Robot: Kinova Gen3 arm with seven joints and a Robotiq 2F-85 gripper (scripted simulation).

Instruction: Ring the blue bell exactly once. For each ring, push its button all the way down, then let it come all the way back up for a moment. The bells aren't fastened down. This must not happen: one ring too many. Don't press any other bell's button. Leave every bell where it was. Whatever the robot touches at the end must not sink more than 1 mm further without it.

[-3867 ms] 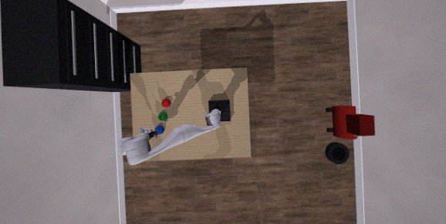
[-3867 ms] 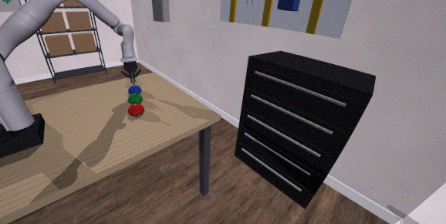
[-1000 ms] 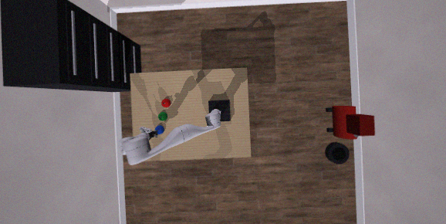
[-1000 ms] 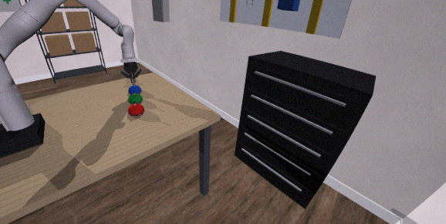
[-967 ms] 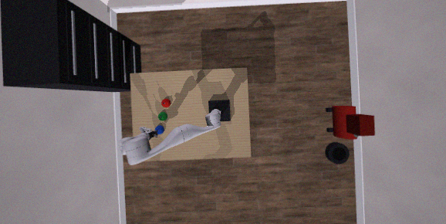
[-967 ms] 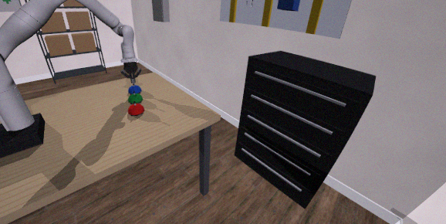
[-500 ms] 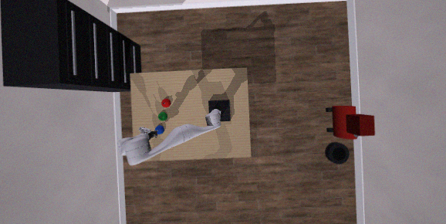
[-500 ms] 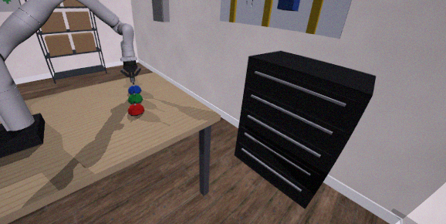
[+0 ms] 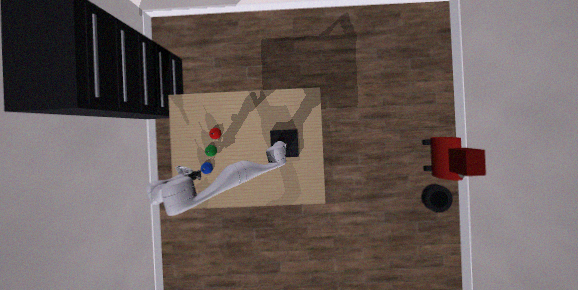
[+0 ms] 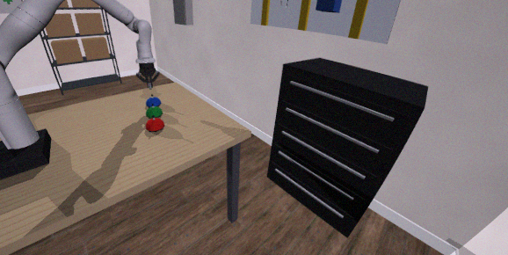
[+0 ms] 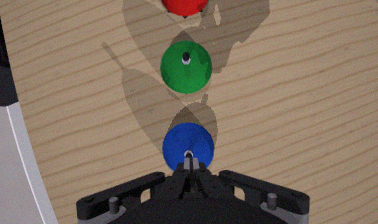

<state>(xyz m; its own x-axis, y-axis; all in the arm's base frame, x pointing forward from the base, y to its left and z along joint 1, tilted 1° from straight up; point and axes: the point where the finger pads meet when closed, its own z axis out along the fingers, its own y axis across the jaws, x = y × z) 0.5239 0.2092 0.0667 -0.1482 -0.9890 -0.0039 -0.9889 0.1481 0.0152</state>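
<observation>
Three bells stand in a row on the wooden table: blue [image 10: 153, 101], green [image 10: 154, 112] and red [image 10: 155, 124]. In the wrist view the blue bell [image 11: 188, 145] is nearest, then the green bell [image 11: 186, 66], and the red bell [image 11: 185, 6] is cut off at the top edge. My gripper [image 11: 191, 166] is shut and empty. Its fingertips point down over the blue bell's button. In the side view the gripper [image 10: 149, 85] hangs a little above the blue bell, apart from it. In the overhead view the gripper [image 9: 194, 174] is just left of the blue bell [image 9: 207, 167].
The table's left edge [image 11: 21, 150] runs close beside the bells. The arm's black base [image 9: 284, 143] sits on the table's right part. A black drawer cabinet [image 10: 347, 140] stands by the wall beyond the table.
</observation>
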